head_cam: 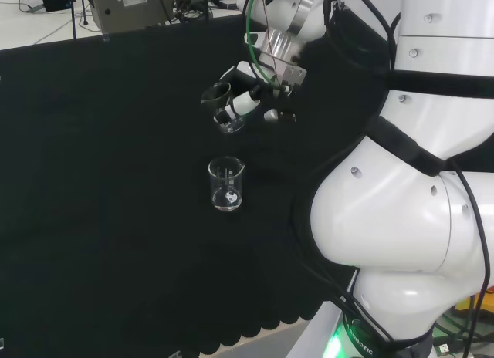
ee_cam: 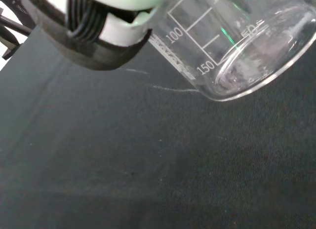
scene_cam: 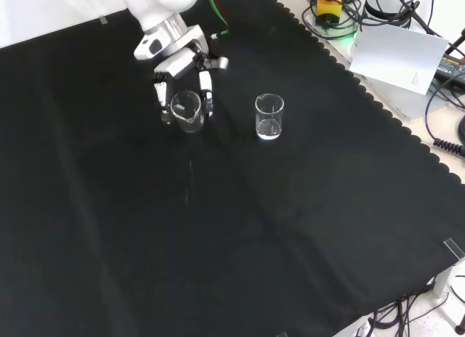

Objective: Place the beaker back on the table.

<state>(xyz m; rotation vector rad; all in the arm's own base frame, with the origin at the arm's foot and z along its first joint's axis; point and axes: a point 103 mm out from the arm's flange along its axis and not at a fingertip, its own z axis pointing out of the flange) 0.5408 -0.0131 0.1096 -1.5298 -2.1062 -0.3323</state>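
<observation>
Black cloth (scene_cam: 218, 228) under the hand (scene_cam: 185, 65), fingers (scene_cam: 206, 86) curled round a tilted beaker (scene_cam: 186, 109), second beaker (scene_cam: 269, 117) beside.

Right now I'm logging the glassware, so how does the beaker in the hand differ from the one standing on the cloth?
The held beaker is tilted, its mouth turned sideways; the standing beaker is upright. The held beaker sits between the curled fingers of the hand; the standing beaker is untouched, to its right in the front view. The held beaker looks raised off the black cloth; the standing one rests on it. Both are clear glass.
</observation>
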